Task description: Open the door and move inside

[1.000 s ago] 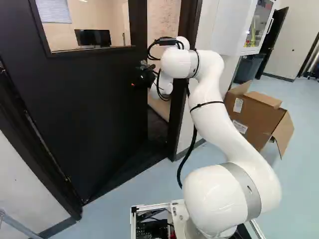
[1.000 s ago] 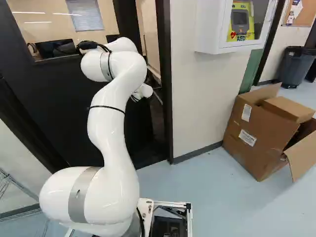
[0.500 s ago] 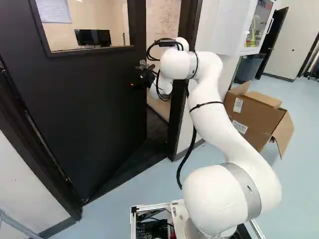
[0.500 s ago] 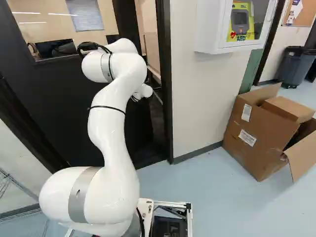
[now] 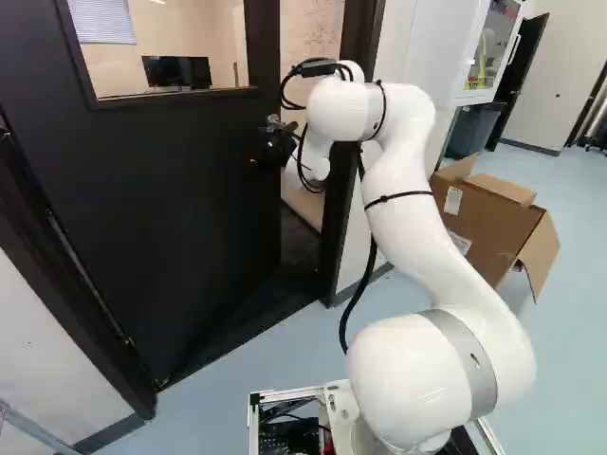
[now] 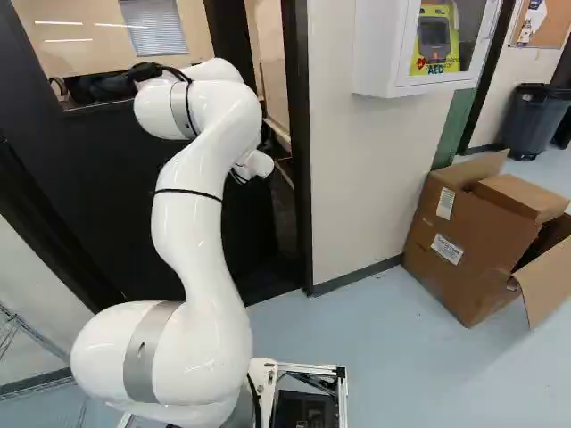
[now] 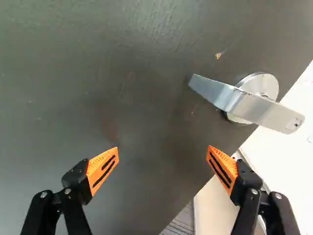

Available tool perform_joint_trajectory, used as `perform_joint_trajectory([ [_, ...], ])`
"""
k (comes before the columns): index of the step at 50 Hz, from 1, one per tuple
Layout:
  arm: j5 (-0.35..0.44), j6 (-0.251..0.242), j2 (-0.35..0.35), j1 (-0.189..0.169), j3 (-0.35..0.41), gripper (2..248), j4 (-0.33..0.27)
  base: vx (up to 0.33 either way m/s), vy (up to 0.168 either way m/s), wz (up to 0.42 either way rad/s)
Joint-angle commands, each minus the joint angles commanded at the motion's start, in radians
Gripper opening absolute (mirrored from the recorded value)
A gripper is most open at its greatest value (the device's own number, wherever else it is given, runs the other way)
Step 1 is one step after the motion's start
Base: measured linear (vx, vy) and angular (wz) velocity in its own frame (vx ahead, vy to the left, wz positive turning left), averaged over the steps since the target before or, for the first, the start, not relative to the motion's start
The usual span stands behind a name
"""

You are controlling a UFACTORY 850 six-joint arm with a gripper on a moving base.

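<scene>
White arm (image 5: pixel 403 204) lifts a little, its elbow higher than half a second ago

Its base hasn't moved. From where I stand, the door (image 5: pixel 180 209) is ajar, leaving a gap by the door frame (image 5: pixel 343 190). The claw (image 7: pixel 163 148) is spread wide, pinching nothing. The handle (image 7: pixel 249 103), on the door, lies ahead of it and off towards the free edge, its long axis slanting across the fingers' line. I'd push the panel next rather than turn it, though contact is hard to judge. A cardboard box (image 6: pixel 459 241) by the wall holds a smaller box (image 6: pixel 522 196).
</scene>
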Motion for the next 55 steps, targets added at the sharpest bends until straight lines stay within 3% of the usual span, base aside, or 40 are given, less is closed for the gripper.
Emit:
perform_joint_trajectory([
  [55, -0.034, 0.0, 0.263, 0.013, 0.368, 247, 0.217, 0.0, 0.0, 0.0],
])
